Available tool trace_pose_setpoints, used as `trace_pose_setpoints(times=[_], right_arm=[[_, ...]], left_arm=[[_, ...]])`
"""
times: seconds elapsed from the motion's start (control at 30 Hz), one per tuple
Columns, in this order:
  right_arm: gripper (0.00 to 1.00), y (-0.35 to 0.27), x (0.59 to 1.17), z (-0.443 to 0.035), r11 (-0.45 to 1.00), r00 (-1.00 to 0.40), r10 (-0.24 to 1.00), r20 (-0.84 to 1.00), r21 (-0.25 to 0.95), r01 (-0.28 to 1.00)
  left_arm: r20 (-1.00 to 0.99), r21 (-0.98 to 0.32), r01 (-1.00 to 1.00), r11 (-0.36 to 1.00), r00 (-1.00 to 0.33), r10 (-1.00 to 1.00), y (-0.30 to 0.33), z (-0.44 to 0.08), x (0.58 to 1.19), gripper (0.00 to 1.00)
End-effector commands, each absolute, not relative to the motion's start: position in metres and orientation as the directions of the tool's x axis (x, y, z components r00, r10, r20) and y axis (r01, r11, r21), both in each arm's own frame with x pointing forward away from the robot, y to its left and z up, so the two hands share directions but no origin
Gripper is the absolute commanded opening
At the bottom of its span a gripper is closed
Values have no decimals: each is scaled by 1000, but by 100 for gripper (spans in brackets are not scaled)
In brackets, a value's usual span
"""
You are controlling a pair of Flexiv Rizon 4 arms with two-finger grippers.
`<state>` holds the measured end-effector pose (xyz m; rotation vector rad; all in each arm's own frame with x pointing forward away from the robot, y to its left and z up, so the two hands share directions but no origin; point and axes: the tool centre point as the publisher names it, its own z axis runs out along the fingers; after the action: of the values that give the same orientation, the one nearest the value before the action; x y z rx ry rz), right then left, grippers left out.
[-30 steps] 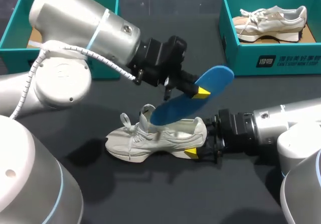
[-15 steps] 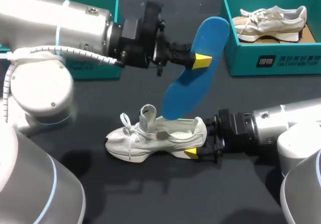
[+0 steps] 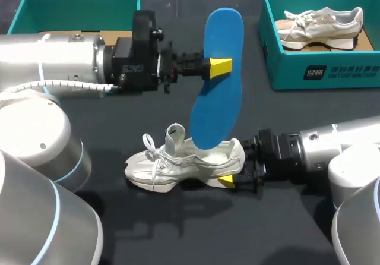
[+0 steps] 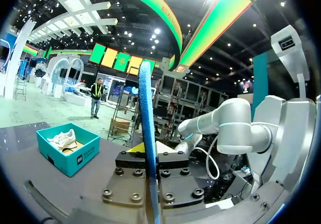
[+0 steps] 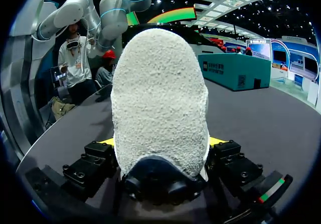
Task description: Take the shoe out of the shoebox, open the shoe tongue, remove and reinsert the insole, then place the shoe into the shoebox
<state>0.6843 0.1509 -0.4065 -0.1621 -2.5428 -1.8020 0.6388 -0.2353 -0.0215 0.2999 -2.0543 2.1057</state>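
A white sneaker [image 3: 184, 164] stands on its sole on the dark table, toe pointing left, tongue and laces raised. My right gripper [image 3: 233, 171] grips its heel, fingers wide on both sides; in the right wrist view the heel [image 5: 159, 103] fills the space between them. A blue insole [image 3: 217, 78] hangs in the air above the shoe, standing nearly upright. My left gripper [image 3: 221, 66] is shut on its upper half; in the left wrist view the insole [image 4: 146, 133] shows edge-on between the fingers.
A teal shoebox [image 3: 312, 69] with a second white sneaker [image 3: 320, 24] stands at the back right. Another teal shoebox [image 3: 35, 9] stands at the back left, partly behind my left arm.
My left arm has lifted the insole up and away from the shoe and turned it from slanted to nearly upright. The right gripper and shoe have stayed put.
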Motion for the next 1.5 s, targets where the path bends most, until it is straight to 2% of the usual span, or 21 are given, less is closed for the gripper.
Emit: trace_pose_setpoints(times=[0.03,0.5,0.83,1.3,1.5], right_arm=[[0,152,684,-407,331,-994,73,77,939,97],[0,152,684,-407,331,-994,73,77,939,97],[0,152,684,-407,331,-994,73,77,939,97],[0,152,684,-407,331,-994,73,77,939,97],[0,152,684,-407,331,-994,73,77,939,97]], left_arm=[[278,-959,-276,-58,-960,-27,-203,-10,624,0],[276,-961,-275,-8,-960,-44,-182,-9,627,0],[323,-946,-323,20,-946,-18,-177,-54,614,0],[326,-945,-326,9,-945,7,-175,-61,610,0],[404,-912,-403,-74,-915,-5,-169,-86,598,0]])
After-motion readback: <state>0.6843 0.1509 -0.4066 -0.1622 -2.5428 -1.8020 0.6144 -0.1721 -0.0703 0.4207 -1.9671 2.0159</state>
